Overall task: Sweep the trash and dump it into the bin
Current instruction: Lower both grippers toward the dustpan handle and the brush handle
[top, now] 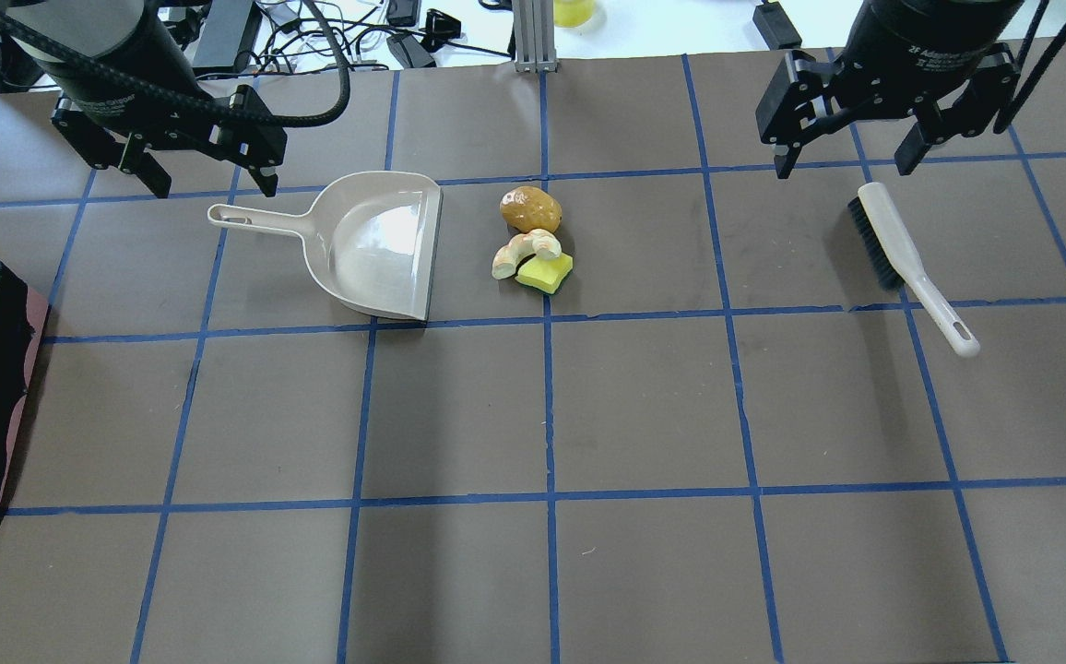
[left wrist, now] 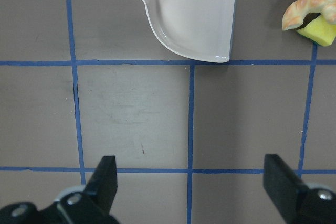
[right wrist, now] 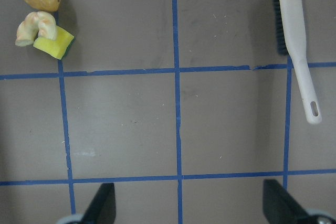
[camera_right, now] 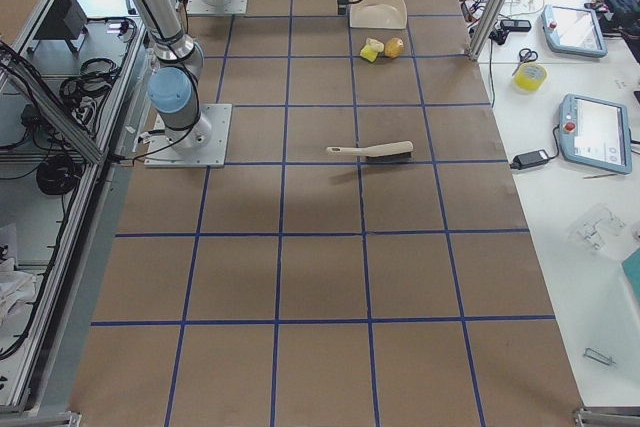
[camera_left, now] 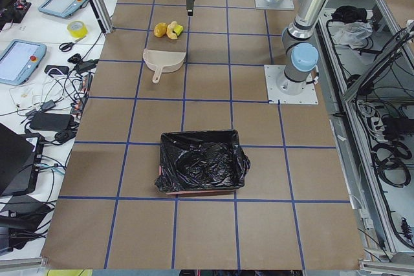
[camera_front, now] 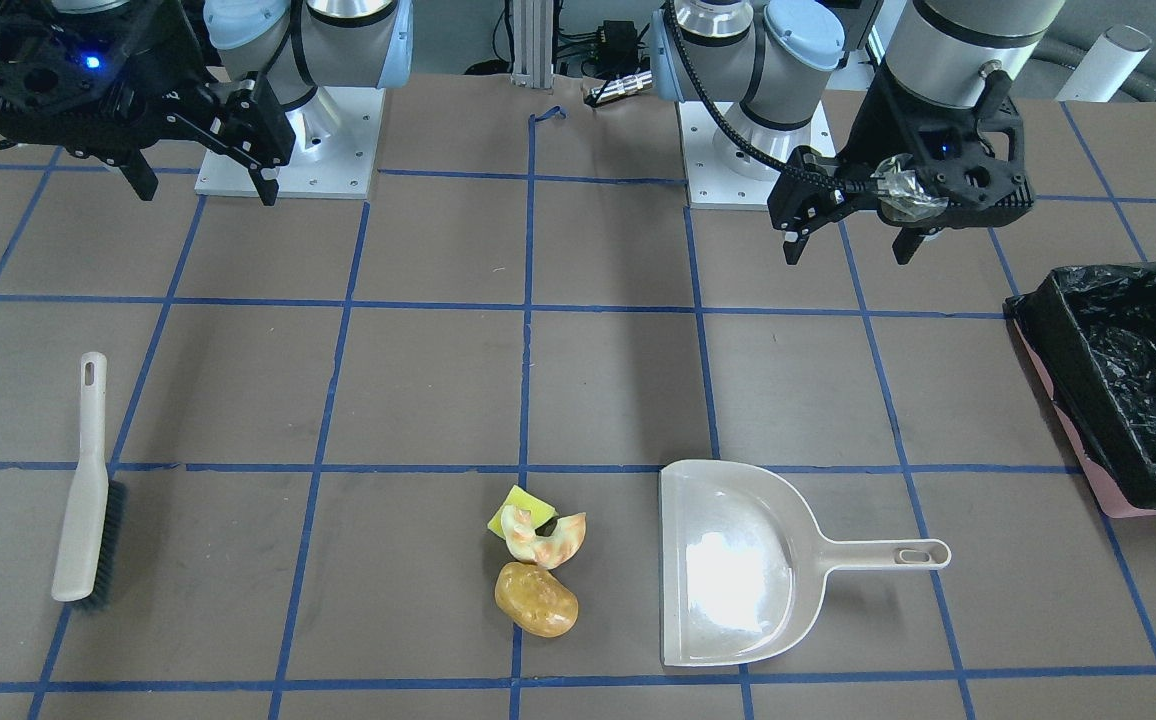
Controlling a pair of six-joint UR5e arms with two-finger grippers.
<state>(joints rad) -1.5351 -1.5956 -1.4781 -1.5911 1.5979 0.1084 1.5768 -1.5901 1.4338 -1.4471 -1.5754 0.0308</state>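
1. Brown desk [top: 644, 406] gridded with blue tape [top: 549, 406], with everything lying loose on it.
2. Left gripper [top: 215, 184] is spread wide with nothing in it. Right gripper [top: 845, 168] is wide and empty too. Both hang above the desk.
3. Beige dustpan [top: 376, 244] lies flat ahead of the left gripper, handle on the bin side, mouth facing the trash. Brush [top: 902, 254] lies flat ahead of the right gripper, toward its outer side.
4. The trash sits between the two grippers, near the dustpan mouth. The orange peel [top: 519, 254] touches the yellow-green wedge [top: 544, 272], and the amber lump [top: 530, 209] is just beside them.
5. Bin [camera_front: 1128, 390] is well off on the left gripper's outer side, in from the desk edge.
6. Risk: both handles are thin and flat on the desk, so a low or skewed close could jam on the desk or slip off.
7. Risk: the lump looks round and glossy, so a hard stroke would likely roll it past the pan.
8. Risk: a pan that isn't pinned down could slide away under the push.
9. Risk: it's a long carry to the bin. A tilt would spill the pieces, and the crinkled bag rim could snag the pan lip.
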